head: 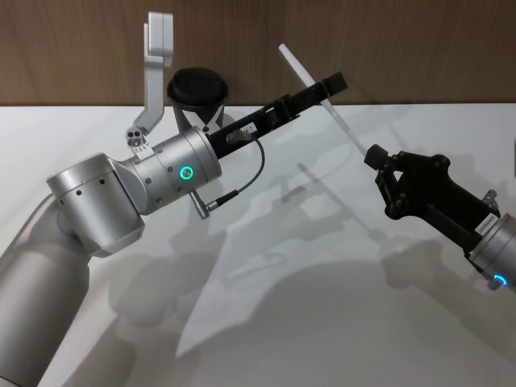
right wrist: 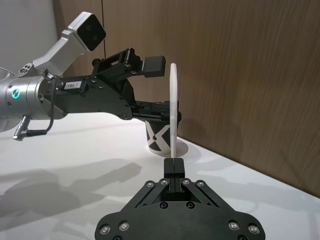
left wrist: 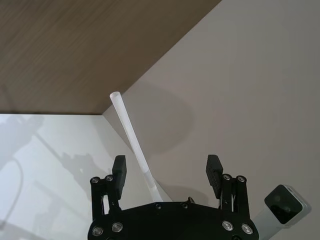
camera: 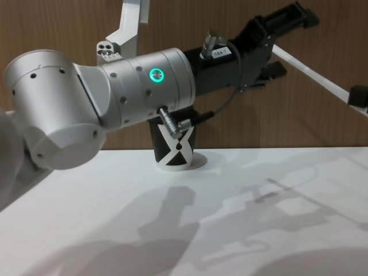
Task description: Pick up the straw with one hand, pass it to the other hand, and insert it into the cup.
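The white straw [head: 343, 121] [right wrist: 173, 110] [camera: 310, 75] hangs tilted in the air above the table. My right gripper [head: 372, 155] [right wrist: 172, 165] is shut on its lower end. My left gripper [head: 322, 95] [left wrist: 166, 170] [right wrist: 162, 85], on the silver wrist with the green ring, stands open around the straw's [left wrist: 130, 130] upper part, with a gap on both sides of it. The black cup [head: 197, 89] [right wrist: 160, 135] [camera: 175, 149], lidded and marked with a white X, stands upright at the table's far edge behind the left arm.
The white table [head: 322, 322] runs up to a wooden wall [head: 419, 48] just behind the cup. A black cable with a silver plug [head: 242, 189] loops under the left wrist. The left arm's large silver elbow [camera: 57, 109] fills the near left.
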